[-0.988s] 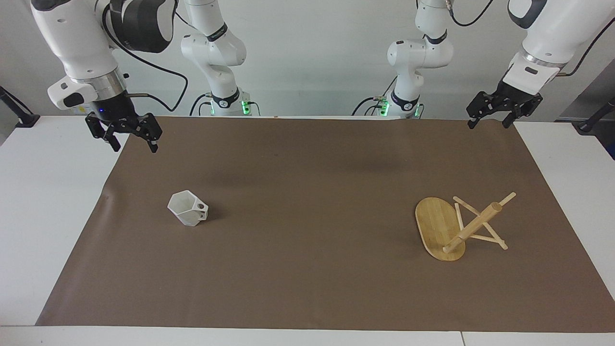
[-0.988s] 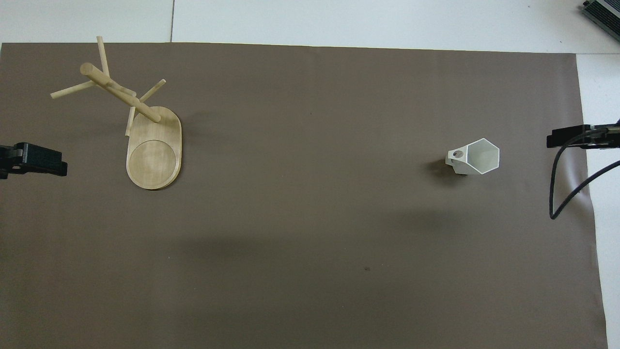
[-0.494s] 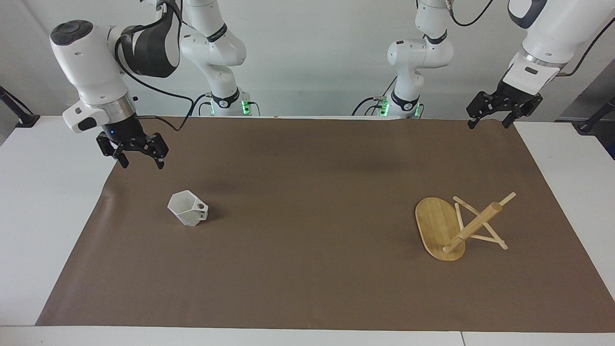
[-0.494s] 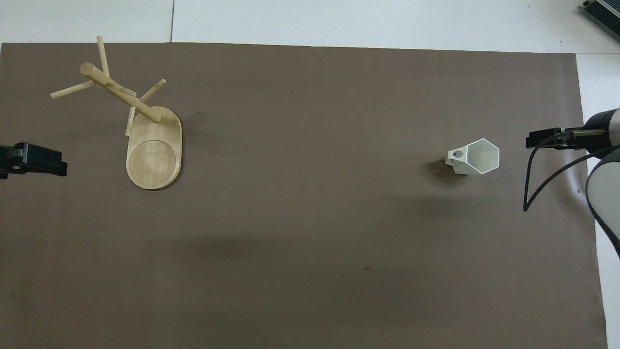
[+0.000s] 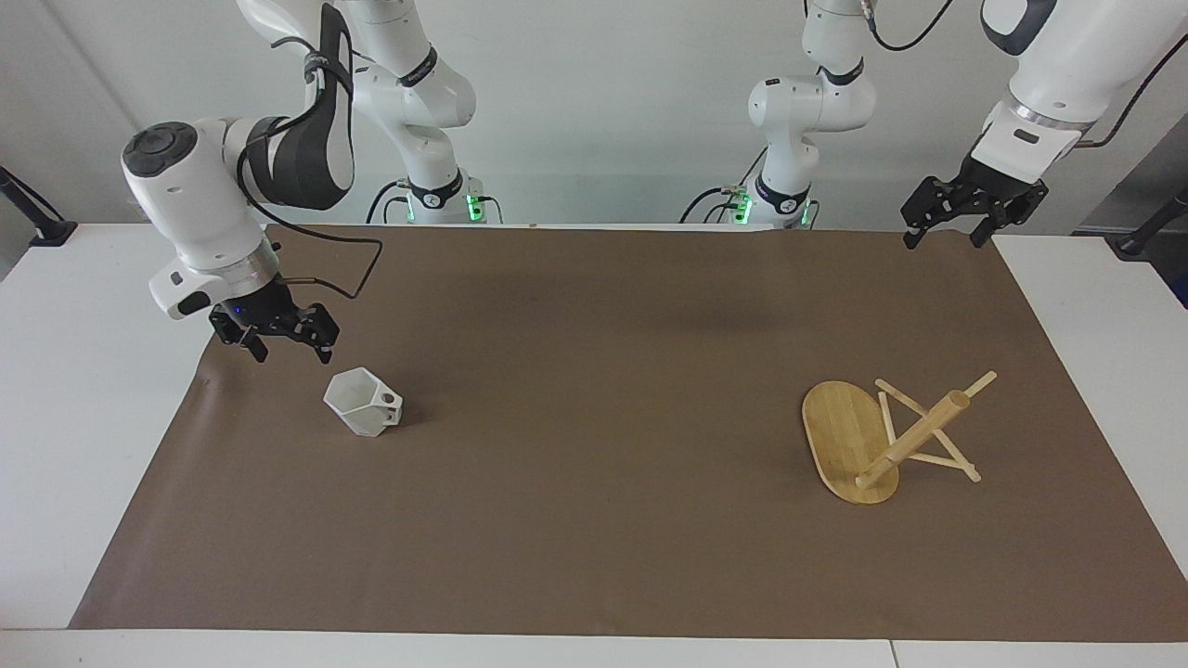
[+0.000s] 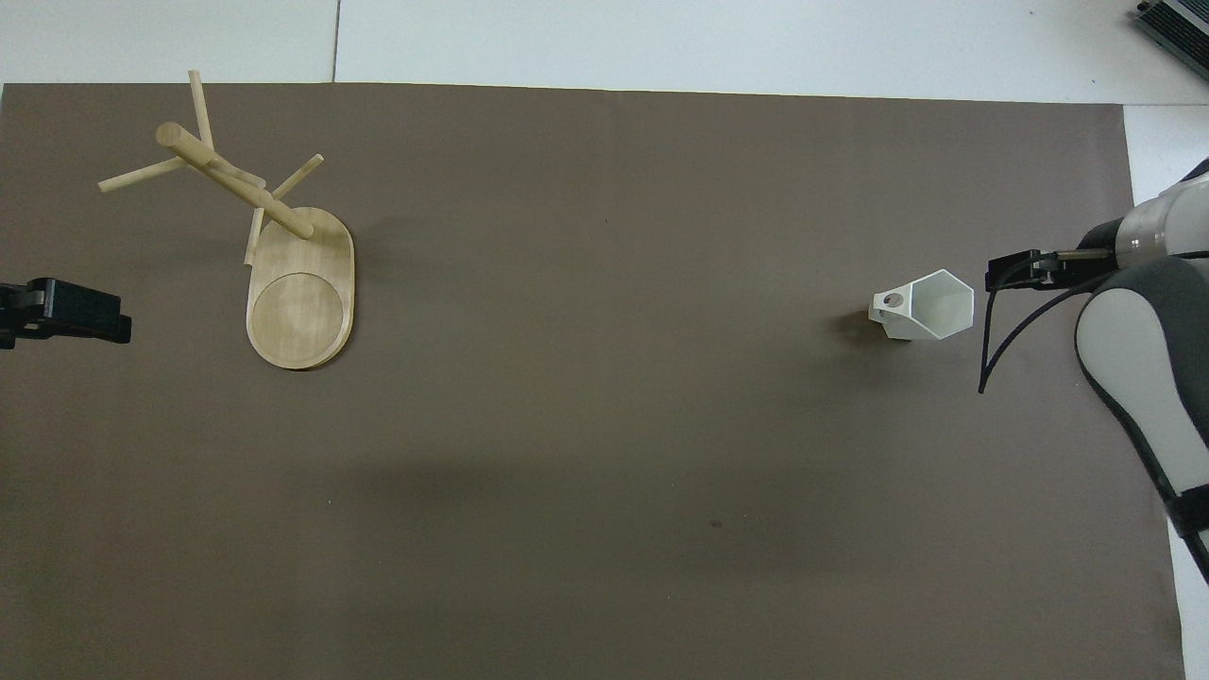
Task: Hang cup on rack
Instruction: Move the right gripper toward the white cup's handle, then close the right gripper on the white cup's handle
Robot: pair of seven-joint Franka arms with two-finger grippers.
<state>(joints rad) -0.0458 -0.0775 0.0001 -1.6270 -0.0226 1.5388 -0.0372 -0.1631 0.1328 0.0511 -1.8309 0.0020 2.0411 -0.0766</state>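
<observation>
1. One cup (image 5: 363,412) stands upright on the brown mat (image 5: 594,520), toward the right arm's end of the table (image 5: 83,390). It is white and faceted, with an open polygonal rim. Its blocky handle, pierced by one round hole, points toward the left arm's end.
2. One rack (image 5: 886,438) stands on the mat toward the left arm's end, well apart from the cup. It consists of one oval bamboo base (image 6: 300,300), one round central pole (image 6: 233,179) and thin stick pegs crossing the pole. The exact peg count cannot be told. No cup hangs on any peg.
3. Two arms are present, each with one two-finger gripper.
4. The right gripper (image 5: 277,340) hangs above the mat just beside the cup, toward the right arm's end of the table. Its fingers are spread apart and hold nothing. It does not touch the cup.
5. The left gripper (image 5: 970,221) waits above the middle of the mat's edge at the left arm's end, well apart from the rack. Its fingers are spread apart and hold nothing.
</observation>
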